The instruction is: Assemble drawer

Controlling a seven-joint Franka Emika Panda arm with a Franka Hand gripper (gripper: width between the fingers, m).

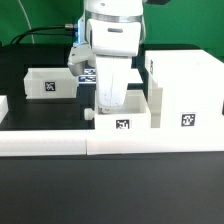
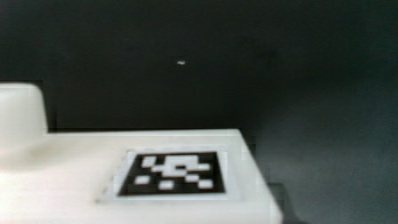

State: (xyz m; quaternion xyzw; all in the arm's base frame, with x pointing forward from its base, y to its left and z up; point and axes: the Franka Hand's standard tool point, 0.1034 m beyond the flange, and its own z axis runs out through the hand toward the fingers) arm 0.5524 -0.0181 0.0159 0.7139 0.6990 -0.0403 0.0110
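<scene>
In the exterior view a small open-top white tray (image 1: 122, 117) with a tag on its front stands against the border wall, next to the large boxy housing (image 1: 185, 92) on the exterior view's right. A second small tray (image 1: 50, 83) lies at the left. My gripper (image 1: 107, 103) reaches down into or onto the back of the middle tray. Its fingertips are hidden by the white hand and the tray. The wrist view shows a white tagged face of the tray (image 2: 173, 172) very close, with a white rounded part (image 2: 16, 118) beside it. No fingers show there.
The long low white border wall (image 1: 60, 146) runs along the front of the black table. The marker board (image 1: 84, 72) lies behind the arm. A small white piece (image 1: 3, 105) shows at the left edge.
</scene>
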